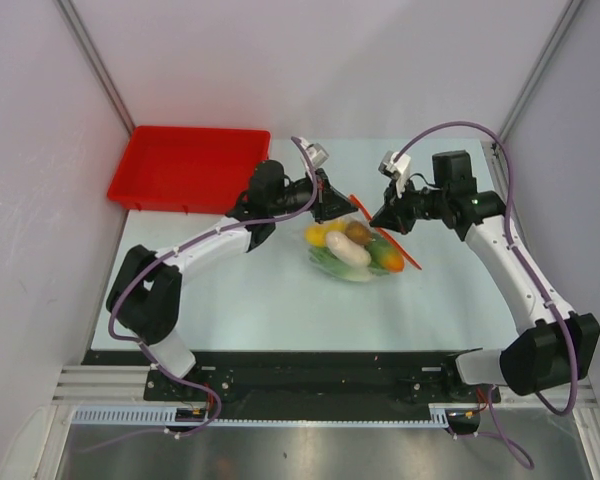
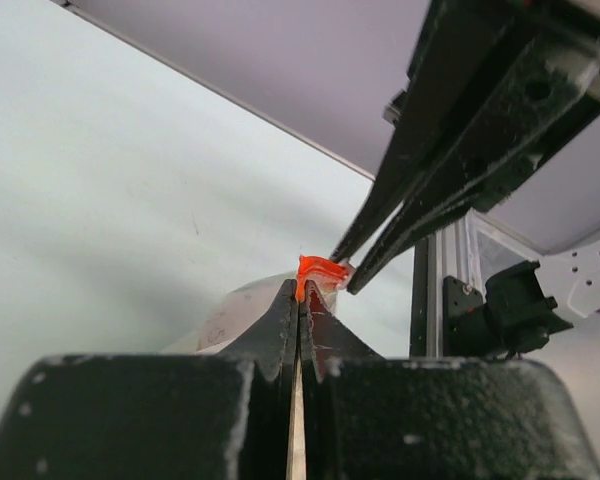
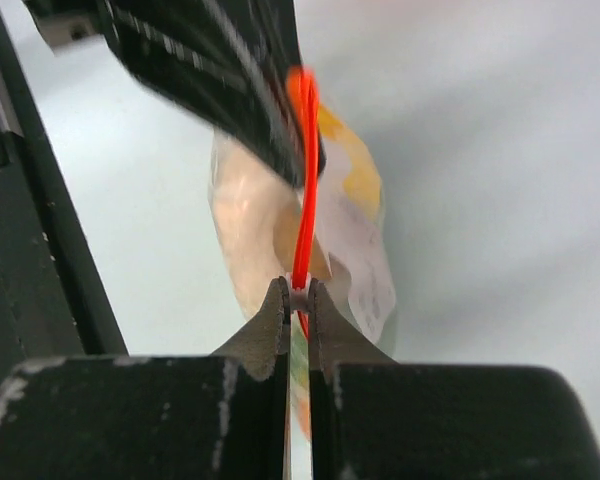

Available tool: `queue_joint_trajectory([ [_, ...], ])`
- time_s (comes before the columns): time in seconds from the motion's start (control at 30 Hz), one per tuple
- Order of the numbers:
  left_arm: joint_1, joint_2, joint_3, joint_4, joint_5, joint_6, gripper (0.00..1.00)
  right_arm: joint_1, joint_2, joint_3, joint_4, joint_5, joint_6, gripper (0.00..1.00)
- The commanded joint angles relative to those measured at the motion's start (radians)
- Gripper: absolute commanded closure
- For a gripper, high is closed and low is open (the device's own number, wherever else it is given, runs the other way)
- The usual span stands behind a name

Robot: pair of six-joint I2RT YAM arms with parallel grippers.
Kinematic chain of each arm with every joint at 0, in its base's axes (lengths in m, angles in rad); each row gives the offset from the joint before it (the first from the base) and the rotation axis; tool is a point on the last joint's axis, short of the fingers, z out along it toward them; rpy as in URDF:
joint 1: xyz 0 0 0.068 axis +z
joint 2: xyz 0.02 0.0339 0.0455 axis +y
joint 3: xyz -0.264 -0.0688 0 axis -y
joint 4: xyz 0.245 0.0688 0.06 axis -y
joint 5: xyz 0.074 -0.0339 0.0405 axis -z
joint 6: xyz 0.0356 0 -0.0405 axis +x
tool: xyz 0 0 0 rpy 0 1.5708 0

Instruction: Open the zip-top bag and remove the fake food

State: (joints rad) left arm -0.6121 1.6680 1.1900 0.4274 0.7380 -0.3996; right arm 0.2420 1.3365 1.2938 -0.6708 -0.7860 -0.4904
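The clear zip-top bag (image 1: 358,250) hangs above mid-table with its red-orange zip strip (image 1: 408,255) along the far and right side. Inside it I see the fake food: a white radish (image 1: 348,249), a yellow piece (image 1: 315,235), an orange fruit (image 1: 388,260), a brown piece (image 1: 357,232) and green lettuce (image 1: 330,262). My left gripper (image 1: 327,212) is shut on the strip's left end (image 2: 318,270). My right gripper (image 1: 378,216) is shut on the white zip slider (image 3: 299,297) on the strip (image 3: 304,180). The bag (image 3: 250,210) hangs blurred beyond the right fingers.
A red tray (image 1: 190,167) stands at the far left corner of the white mat. The enclosure walls close in on both sides and the back. The black rail with the arm bases runs along the near edge.
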Motion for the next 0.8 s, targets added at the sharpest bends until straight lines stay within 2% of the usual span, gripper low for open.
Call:
queue_joint_trajectory([
  [0.0, 0.071, -0.074, -0.01, 0.177, -0.069, -0.073, 1.0, -0.006, -0.069, -0.054, -0.153, 0.142, 0.021, 1.0],
  [0.13, 0.121, -0.074, -0.017, 0.182, -0.063, -0.087, 1.0, -0.03, -0.094, -0.132, -0.252, 0.275, 0.073, 1.0],
  [0.23, 0.144, -0.068, -0.023, 0.188, -0.061, -0.091, 1.0, -0.041, -0.138, -0.169, -0.315, 0.313, 0.117, 0.98],
  [0.43, 0.155, -0.025, 0.0, 0.229, -0.08, -0.125, 1.0, -0.033, -0.24, -0.186, -0.326, 0.33, 0.174, 0.84],
  [0.77, 0.196, -0.011, 0.017, 0.261, -0.109, -0.18, 1.0, -0.05, -0.255, -0.182, -0.334, 0.3, 0.171, 0.84],
])
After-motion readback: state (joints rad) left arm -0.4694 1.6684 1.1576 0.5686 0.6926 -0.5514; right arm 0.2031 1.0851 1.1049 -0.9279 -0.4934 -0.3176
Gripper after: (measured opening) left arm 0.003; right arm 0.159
